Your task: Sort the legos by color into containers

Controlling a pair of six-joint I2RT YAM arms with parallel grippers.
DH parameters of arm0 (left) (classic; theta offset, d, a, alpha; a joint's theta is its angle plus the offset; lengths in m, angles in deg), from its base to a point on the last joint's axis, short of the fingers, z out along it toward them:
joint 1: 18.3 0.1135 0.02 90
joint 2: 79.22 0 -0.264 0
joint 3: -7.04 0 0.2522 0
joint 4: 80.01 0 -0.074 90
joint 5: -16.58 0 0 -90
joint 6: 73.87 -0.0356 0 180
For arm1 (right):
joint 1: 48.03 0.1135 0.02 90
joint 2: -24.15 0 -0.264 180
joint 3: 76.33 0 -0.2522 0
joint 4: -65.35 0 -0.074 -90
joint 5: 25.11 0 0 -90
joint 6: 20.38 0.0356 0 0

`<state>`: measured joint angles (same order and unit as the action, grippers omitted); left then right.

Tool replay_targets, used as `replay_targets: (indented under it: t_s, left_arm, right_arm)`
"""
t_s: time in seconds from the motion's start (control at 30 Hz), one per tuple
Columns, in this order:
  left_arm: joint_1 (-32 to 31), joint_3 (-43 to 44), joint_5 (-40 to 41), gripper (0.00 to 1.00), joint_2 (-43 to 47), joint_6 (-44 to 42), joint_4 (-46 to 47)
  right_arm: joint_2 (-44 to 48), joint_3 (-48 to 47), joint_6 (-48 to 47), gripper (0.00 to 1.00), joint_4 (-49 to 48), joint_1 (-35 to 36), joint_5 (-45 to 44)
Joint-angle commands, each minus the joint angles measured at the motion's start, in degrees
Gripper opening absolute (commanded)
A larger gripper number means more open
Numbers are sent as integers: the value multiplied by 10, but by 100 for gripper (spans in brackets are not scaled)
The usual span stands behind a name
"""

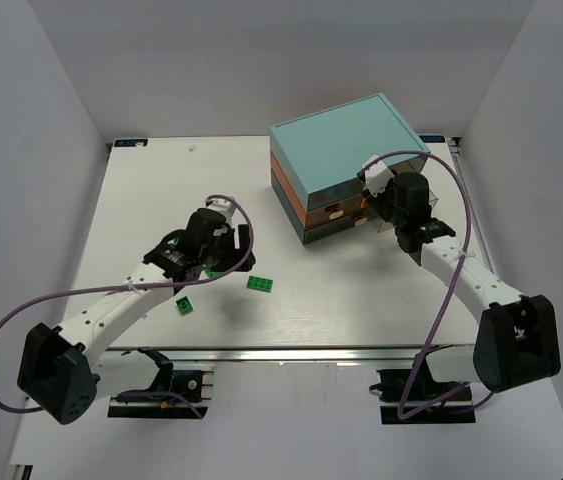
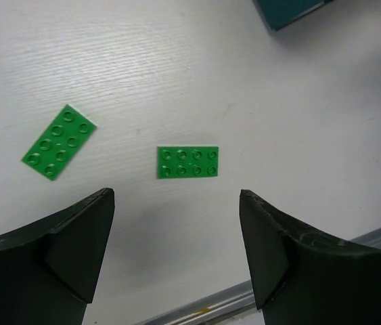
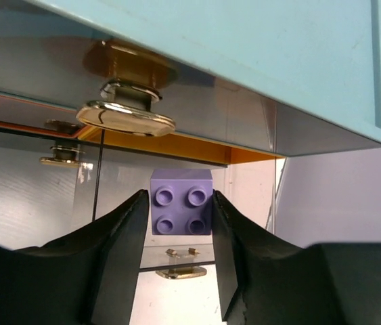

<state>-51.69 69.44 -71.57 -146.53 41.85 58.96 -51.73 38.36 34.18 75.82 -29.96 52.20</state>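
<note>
Two flat green legos lie on the white table, one point(image 2: 188, 162) just beyond my left gripper's fingertips and one point(image 2: 59, 141) further left; the top view shows them too point(image 1: 260, 283) point(image 1: 185, 305). My left gripper point(image 2: 176, 203) point(image 1: 223, 255) hovers open over the table with nothing between its fingers. My right gripper point(image 3: 179, 196) point(image 1: 401, 205) is shut on a lilac lego point(image 3: 181, 202), studs facing the camera, right in front of the containers point(image 1: 349, 165), a chest with a pale teal top and orange and dark teal layers.
Gold handles point(image 3: 126, 118) stick out from the chest's front, close above my right fingers. A clear-walled drawer with its own handle point(image 3: 187, 273) sits pulled out below the lilac lego. The chest's dark corner point(image 2: 292, 10) shows far ahead of the left gripper. The table's metal front edge point(image 2: 258, 298) runs near it.
</note>
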Motion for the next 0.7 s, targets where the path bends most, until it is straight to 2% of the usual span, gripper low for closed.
replay_targets:
  t_s: [0.0, 0.3, 0.5, 0.63, 0.67]
  left_arm:
    - [7, 23, 69, 84, 21, -1, -41]
    - [31, 29, 86, 85, 16, 7, -58]
    - [49, 42, 103, 86, 21, 4, -69]
    - [55, 45, 119, 86, 36, 5, -80]
    - [61, 43, 126, 86, 42, 6, -82]
  right_arm:
    - [4, -25, 15, 50, -4, -7, 8]
    - [13, -16, 24, 54, 1, -25, 29]
    - [18, -13, 30, 61, 5, -34, 43]
    - [47, -6, 40, 59, 9, -39, 72]
    - [60, -4, 51, 52, 15, -42, 91]
